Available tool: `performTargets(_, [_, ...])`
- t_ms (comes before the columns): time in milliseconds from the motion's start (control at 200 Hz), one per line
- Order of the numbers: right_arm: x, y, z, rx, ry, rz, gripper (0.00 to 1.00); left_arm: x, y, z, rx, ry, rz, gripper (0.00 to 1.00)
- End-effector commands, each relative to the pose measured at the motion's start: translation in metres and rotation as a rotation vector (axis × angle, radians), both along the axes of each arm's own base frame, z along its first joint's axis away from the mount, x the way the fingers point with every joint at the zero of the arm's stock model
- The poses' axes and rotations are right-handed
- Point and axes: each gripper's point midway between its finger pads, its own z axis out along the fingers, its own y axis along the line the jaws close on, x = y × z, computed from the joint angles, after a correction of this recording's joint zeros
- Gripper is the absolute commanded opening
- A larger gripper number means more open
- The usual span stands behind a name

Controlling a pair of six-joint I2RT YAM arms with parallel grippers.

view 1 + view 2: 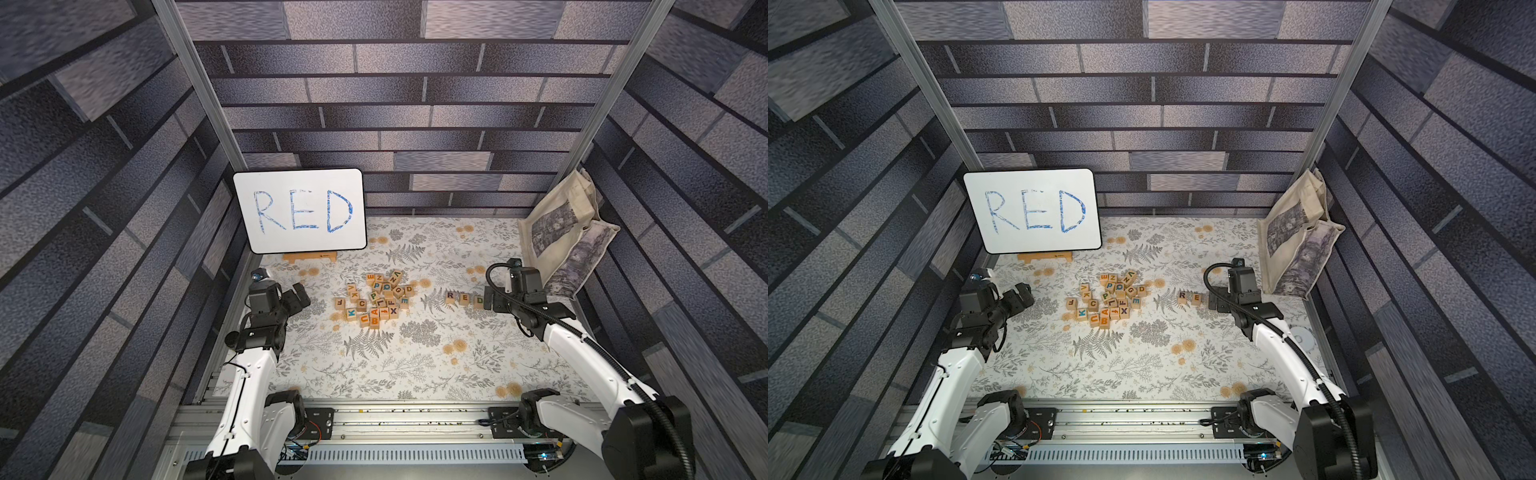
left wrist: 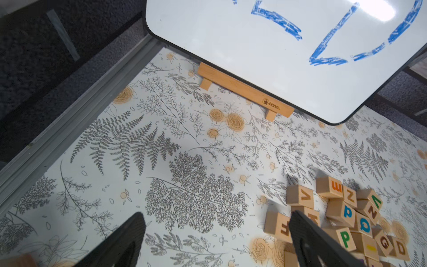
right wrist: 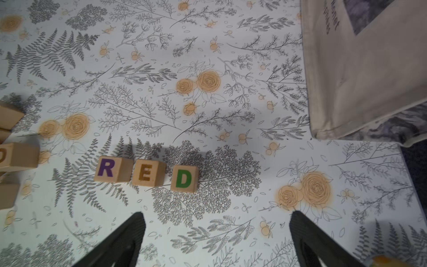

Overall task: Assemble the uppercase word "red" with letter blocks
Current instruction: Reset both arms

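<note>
R block [image 3: 112, 170], E block [image 3: 147, 173], D block [image 3: 184, 179] in row (letters up). My right gripper [image 3: 216, 215] near D block, jaws wide, empty. My left gripper [image 2: 216, 215] wide, empty, beside spare pile [image 2: 346, 212].

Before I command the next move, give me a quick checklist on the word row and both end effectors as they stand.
1. Order: R block, E block and D block read RED in one row, as on the whiteboard: ok.
2. Letters upright, all the same way round: ok.
3. Right end effector open, empty, clear of the row: ok.
4. Left end effector open, empty, short of the spare pile: ok.
5. Row blocks touching each other: no.
</note>
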Motion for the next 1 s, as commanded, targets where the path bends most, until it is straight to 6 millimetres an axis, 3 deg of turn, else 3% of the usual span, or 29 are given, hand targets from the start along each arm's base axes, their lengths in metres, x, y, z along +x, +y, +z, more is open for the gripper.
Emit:
performTargets(0, [0.026, -0.014, 0.012, -0.056, -0.187, -0.041, 1.0, 0.016, 0.014, 0.012, 0.038, -0.108, 0.037, 1.0])
performTargets(105, [0.036, -0.015, -0.002, -0.058, -0.227, -0.04, 1.0, 0.024, 0.021, 0.007, 0.032, -0.143, 0.068, 1.0])
performTargets(265, [0.053, -0.017, -0.007, -0.05, -0.323, -0.033, 1.0, 0.041, 0.023, -0.001, 0.021, -0.167, 0.061, 1.0])
performTargets(571, [0.077, -0.027, -0.012, 0.002, -0.383, -0.032, 1.0, 0.072, 0.009, -0.008, 0.168, -0.223, -0.049, 1.0])
performTargets(776, [0.081, -0.031, -0.021, 0.044, -0.409, -0.024, 1.0, 0.081, 0.01, -0.035, 0.215, -0.195, -0.076, 1.0])
performTargets(997, [0.079, -0.02, -0.031, 0.059, -0.441, 0.041, 1.0, 0.1, -0.022, -0.067, 0.31, -0.148, -0.199, 1.0])
